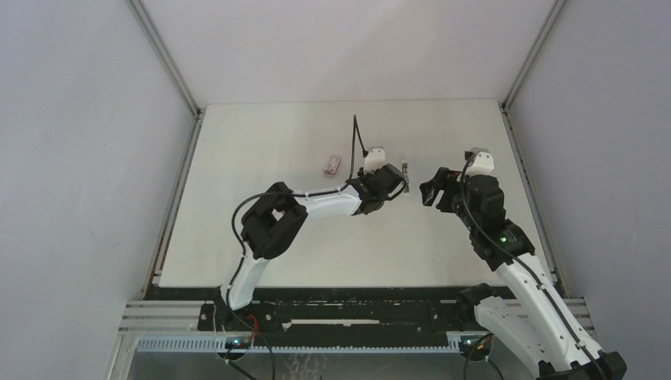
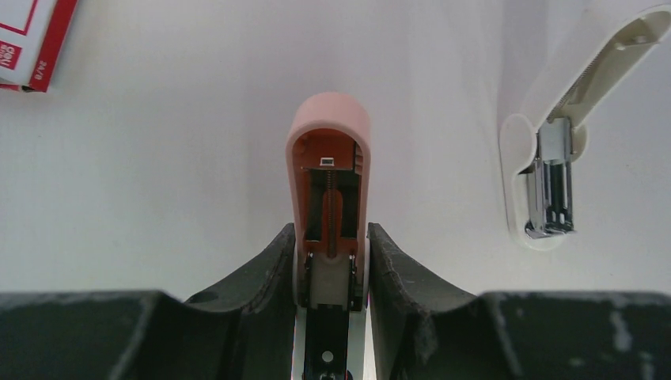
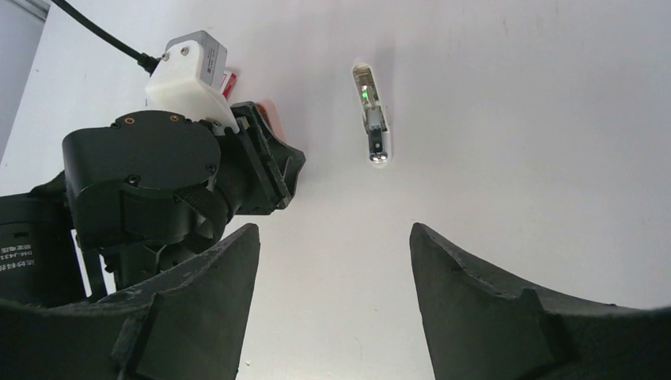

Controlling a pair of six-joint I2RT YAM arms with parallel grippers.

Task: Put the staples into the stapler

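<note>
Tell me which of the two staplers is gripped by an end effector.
The pink stapler, clamped in the left end effector; the white stapler lies free on the table beside it, opened up.

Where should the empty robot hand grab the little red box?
Pinch the red box across its two long sides, coming straight down from above. It lies flat on the table, so probably only those side edges offer the open right gripper a hold.
</note>
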